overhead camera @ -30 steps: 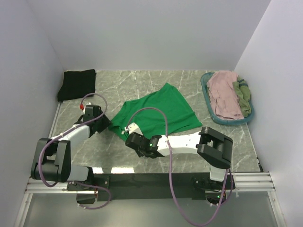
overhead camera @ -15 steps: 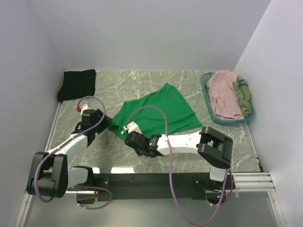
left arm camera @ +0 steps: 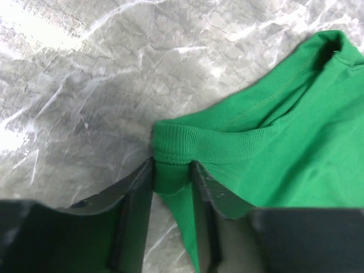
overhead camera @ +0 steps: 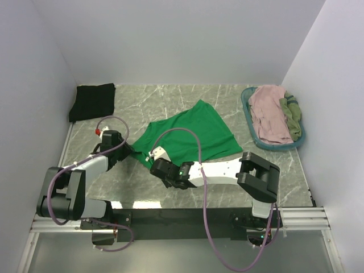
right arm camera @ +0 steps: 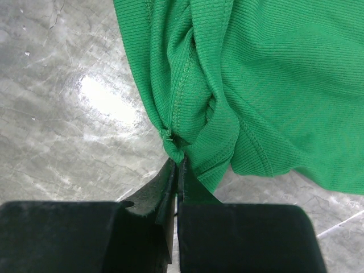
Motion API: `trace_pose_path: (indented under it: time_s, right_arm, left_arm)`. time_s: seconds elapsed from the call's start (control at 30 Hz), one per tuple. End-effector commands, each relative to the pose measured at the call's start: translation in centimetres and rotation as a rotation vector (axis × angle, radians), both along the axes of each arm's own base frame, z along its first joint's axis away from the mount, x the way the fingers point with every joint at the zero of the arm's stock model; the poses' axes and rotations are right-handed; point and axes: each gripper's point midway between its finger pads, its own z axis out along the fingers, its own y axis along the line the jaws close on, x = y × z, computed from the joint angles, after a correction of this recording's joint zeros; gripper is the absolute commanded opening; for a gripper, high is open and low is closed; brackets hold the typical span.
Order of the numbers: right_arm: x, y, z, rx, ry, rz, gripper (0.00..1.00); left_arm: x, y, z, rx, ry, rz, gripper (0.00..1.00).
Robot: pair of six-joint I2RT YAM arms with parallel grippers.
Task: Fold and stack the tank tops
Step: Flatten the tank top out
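- The bright green ribbed cotton tank top (overhead camera: 193,133) lies spread, somewhat rumpled, at the middle of the grey marble-patterned worktop (overhead camera: 170,96). Its near-left corner points towards the two arms.
- The left gripper (left arm camera: 170,168) sits at that near-left corner. Its two black fingers (left arm camera: 136,205) stand a narrow gap apart on either side of a ribbed strap end.
- The green cloth fills the gap and touches both fingers (whether it is pinched tight or only straddled, I cannot tell).
- The right gripper (right arm camera: 177,162) sits just beside the left one, at the top's near edge. Its jaws are pressed together on a gathered fold of stitched green hem, and the cloth bunches into creases right above the tips.
- From above, the left gripper (overhead camera: 126,150) and the right gripper (overhead camera: 154,161) are close together, both low over the surface.
- A folded black cloth tank top (overhead camera: 92,101) rests in the far-left corner of the worktop, well apart from the green one.
- A teal oval plastic basket (overhead camera: 277,148) stands at the right edge. It holds a dusty pink tank top (overhead camera: 268,111) with an olive tank top (overhead camera: 293,116) against its right side.
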Motion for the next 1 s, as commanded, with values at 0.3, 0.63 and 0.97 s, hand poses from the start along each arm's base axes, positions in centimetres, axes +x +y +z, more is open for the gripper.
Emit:
trace_pose_path:
  time_s: [0.3, 0.63, 0.97]
  right_arm:
    - [1.0, 0.0, 3.4, 0.074, -0.075, -0.02, 0.42]
    - [-1.1, 0.7, 3.1, 0.022, -0.141, 0.058, 0.49]
    - [-2.9, 2.7, 2.6, 0.0, -0.169, 0.132, 0.52]
  left_arm:
    - [1.5, 0.3, 0.7, 0.012, -0.01, 0.034, 0.01]
    - [1.4, 0.9, 1.1, 0.028, -0.002, 0.067, 0.01]
    - [1.1, 1.8, 2.0, 0.053, 0.021, 0.123, 0.01]
